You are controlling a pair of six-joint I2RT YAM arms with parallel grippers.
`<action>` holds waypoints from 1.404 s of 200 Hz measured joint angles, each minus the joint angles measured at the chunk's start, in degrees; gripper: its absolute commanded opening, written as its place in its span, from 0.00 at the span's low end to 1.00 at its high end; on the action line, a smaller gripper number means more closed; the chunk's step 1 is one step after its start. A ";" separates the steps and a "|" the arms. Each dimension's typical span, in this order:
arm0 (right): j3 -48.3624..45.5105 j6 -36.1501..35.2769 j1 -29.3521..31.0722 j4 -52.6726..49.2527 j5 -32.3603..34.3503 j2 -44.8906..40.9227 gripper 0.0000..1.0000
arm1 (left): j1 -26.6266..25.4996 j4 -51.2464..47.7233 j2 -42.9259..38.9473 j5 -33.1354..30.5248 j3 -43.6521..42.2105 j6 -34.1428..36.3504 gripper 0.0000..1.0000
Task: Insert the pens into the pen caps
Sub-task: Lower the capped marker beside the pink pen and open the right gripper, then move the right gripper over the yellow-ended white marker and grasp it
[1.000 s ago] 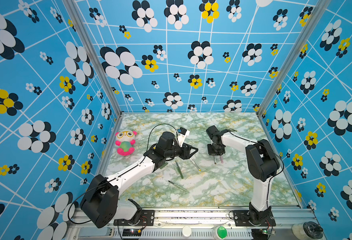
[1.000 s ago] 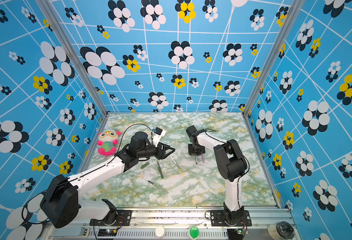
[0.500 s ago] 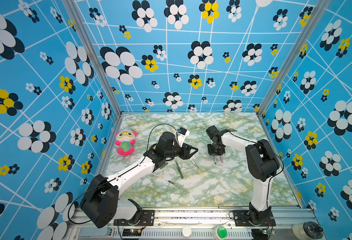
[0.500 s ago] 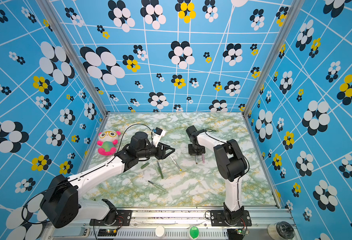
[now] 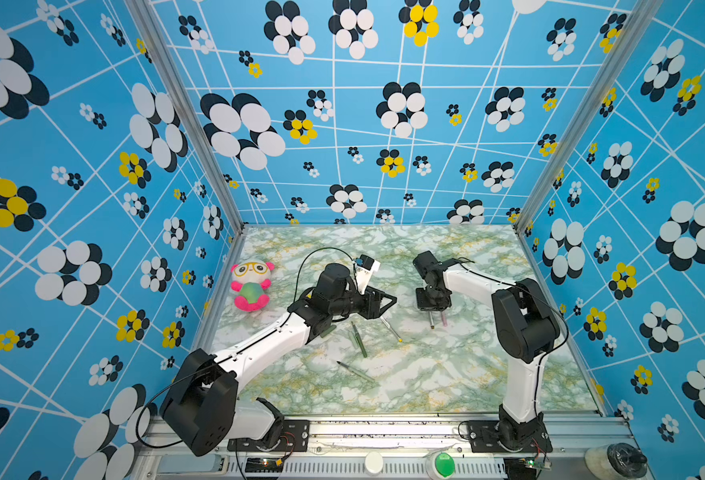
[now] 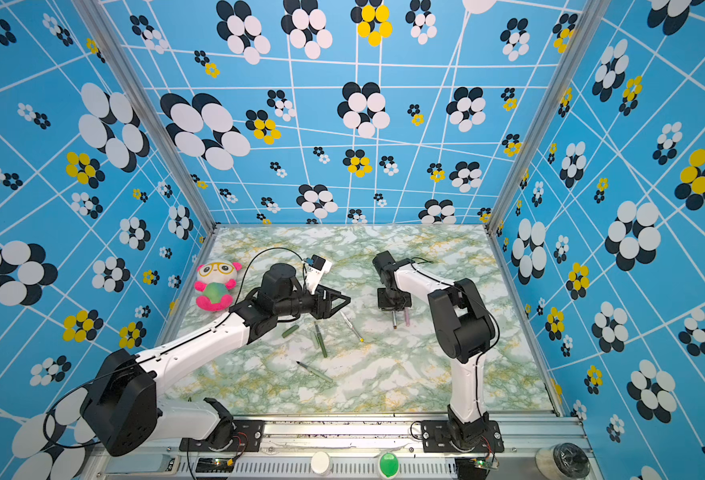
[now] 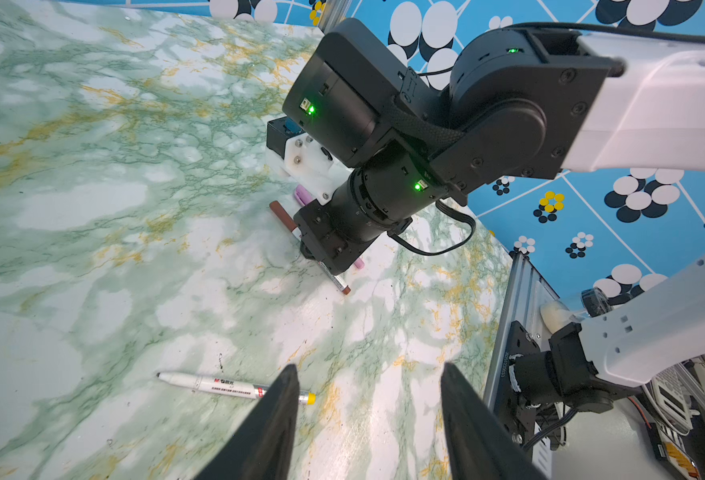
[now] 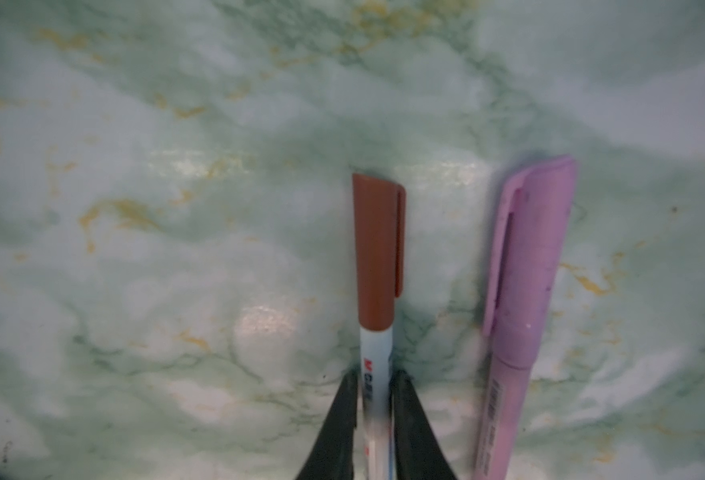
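My right gripper [image 8: 375, 376] points down at the marble table, its jaws close against the white barrel of a pen with a brown cap [image 8: 377, 249] on it. Beside it lies a capped pink pen [image 8: 521, 291]. Both show in a top view as the brown-ended pen [image 5: 431, 322] and the pink pen [image 5: 443, 319]. My left gripper [image 7: 369, 368] hovers open and empty over a white pen with a yellow end [image 7: 217, 384]. A dark green pen [image 5: 359, 338], a pale green pen [image 5: 357, 371] and a dark green cap [image 5: 326, 331] lie uncapped near the left arm.
A pink and white plush toy [image 5: 251, 286] sits at the table's left edge. Patterned blue walls close in three sides. An aluminium rail with a green button [image 5: 444, 463] runs along the front edge.
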 measured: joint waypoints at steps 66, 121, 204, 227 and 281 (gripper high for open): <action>0.02 -0.13 -0.04 0.00 -0.52 -0.48 0.36 | 0.00 0.02 -0.02 -0.85 0.00 0.02 0.59; 2.43 -1.40 -0.04 0.04 -4.96 -10.38 0.41 | 0.55 0.83 -1.99 -4.68 -0.61 0.04 0.80; 7.04 -10.84 10.54 -0.37 -10.36 -12.04 0.47 | 12.24 0.33 -14.27 -8.33 -6.93 -0.92 0.99; 7.04 -13.11 14.51 -0.90 -9.84 -9.27 0.49 | 17.88 0.50 -18.21 -8.35 -10.49 -3.19 0.99; 6.95 -14.88 17.77 -1.25 -8.70 -4.42 0.50 | 22.51 -1.16 -20.06 -10.56 -15.10 -8.81 0.99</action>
